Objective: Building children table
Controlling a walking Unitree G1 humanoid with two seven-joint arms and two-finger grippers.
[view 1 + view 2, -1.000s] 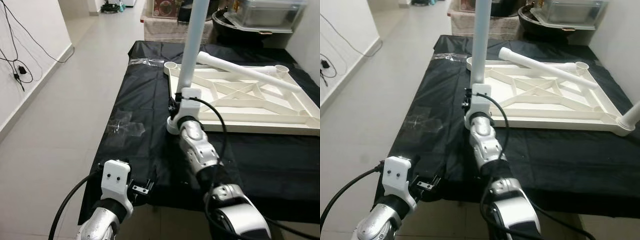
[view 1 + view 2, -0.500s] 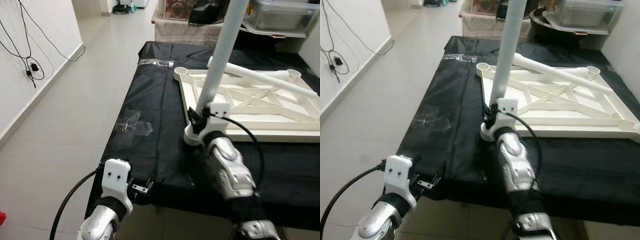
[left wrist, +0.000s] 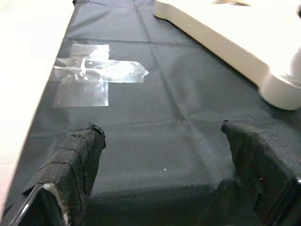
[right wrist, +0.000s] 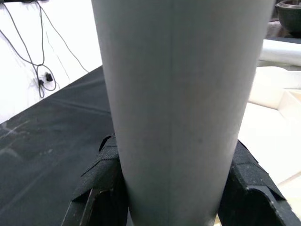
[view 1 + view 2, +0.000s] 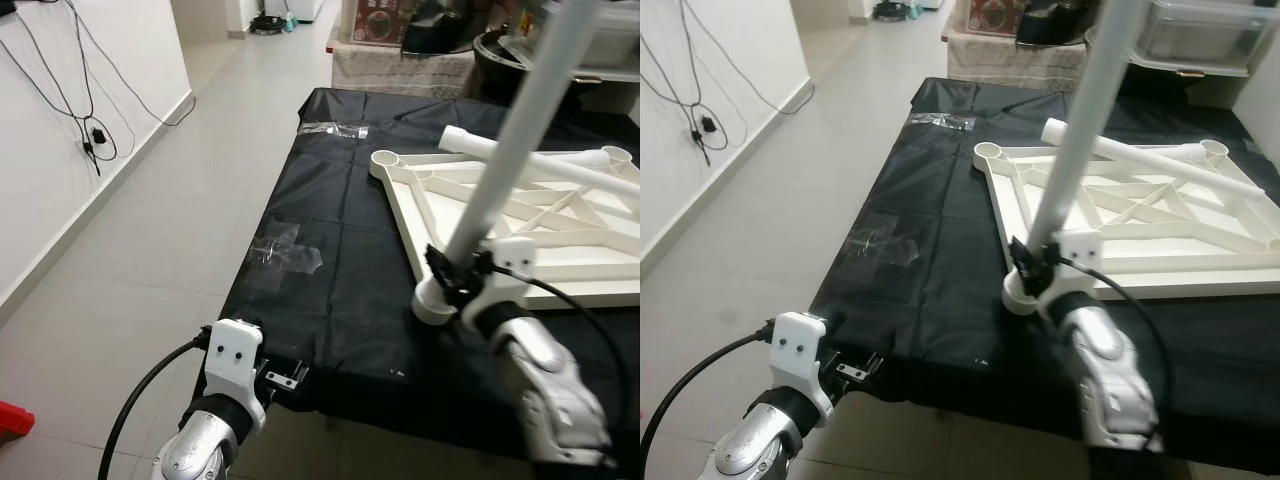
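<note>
Gripping a white table leg (image 5: 1080, 130) tilted at the near corner of the upturned tabletop frame (image 5: 1140, 215), the right claw (image 5: 1032, 268) stayed clamped; the left claw (image 3: 164, 155) hovered wide over the black-covered worktop (image 5: 920, 250).

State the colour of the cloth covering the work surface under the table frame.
Black; the cloth shows best in the right eye view.

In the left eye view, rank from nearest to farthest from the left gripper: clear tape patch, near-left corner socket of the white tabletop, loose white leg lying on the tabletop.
1. Clear tape patch, on the black cloth ahead of the left gripper.
2. Near-left corner socket, to its right.
3. Loose white leg, across the far side.
</note>
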